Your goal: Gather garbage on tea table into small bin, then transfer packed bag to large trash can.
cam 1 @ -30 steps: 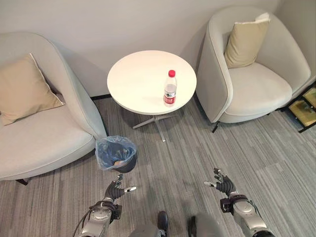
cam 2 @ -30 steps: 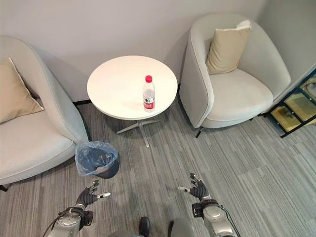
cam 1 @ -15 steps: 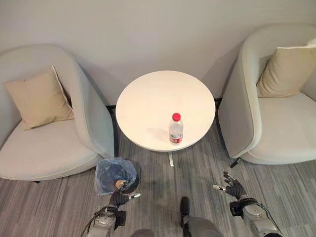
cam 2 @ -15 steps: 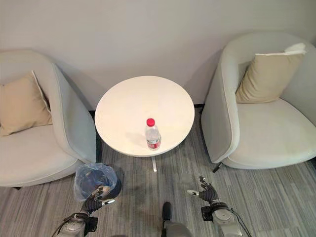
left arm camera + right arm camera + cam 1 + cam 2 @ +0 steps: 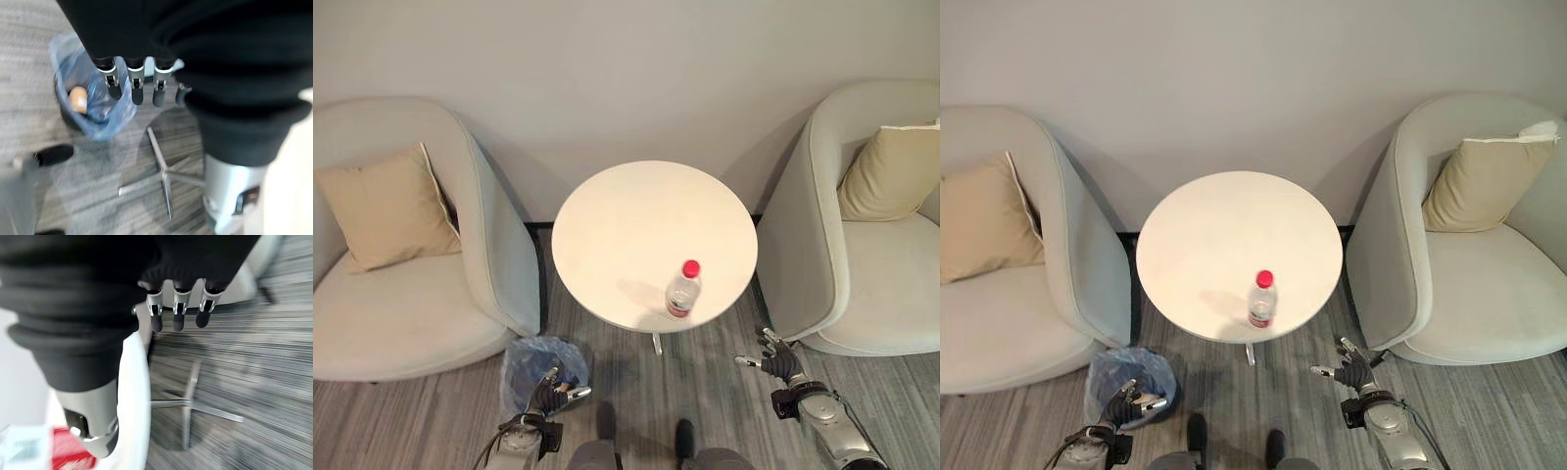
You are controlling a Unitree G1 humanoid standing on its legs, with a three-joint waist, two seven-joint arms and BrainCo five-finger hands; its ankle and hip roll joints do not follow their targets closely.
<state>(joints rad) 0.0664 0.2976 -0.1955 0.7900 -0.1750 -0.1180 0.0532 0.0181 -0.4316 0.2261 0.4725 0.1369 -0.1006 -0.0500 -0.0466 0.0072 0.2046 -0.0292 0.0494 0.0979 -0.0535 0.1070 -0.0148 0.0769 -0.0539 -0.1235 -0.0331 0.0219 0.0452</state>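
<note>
Right hand point(image 5: 779, 362): fingers relaxed and spread, holding nothing, low at 5 o'clock of the tea table point(image 5: 607, 225).

Left hand point(image 5: 551, 394): fingers loose, empty, just above the small bin point(image 5: 524, 357) at the table's 7 o'clock.

Bottle point(image 5: 681, 290): clear plastic, red cap, upright near the table's 5 o'clock edge. Likely light, smooth, easily tipped; best taken round the mid-body at the label.

Small bin: blue bag liner, some rubbish inside.
</note>
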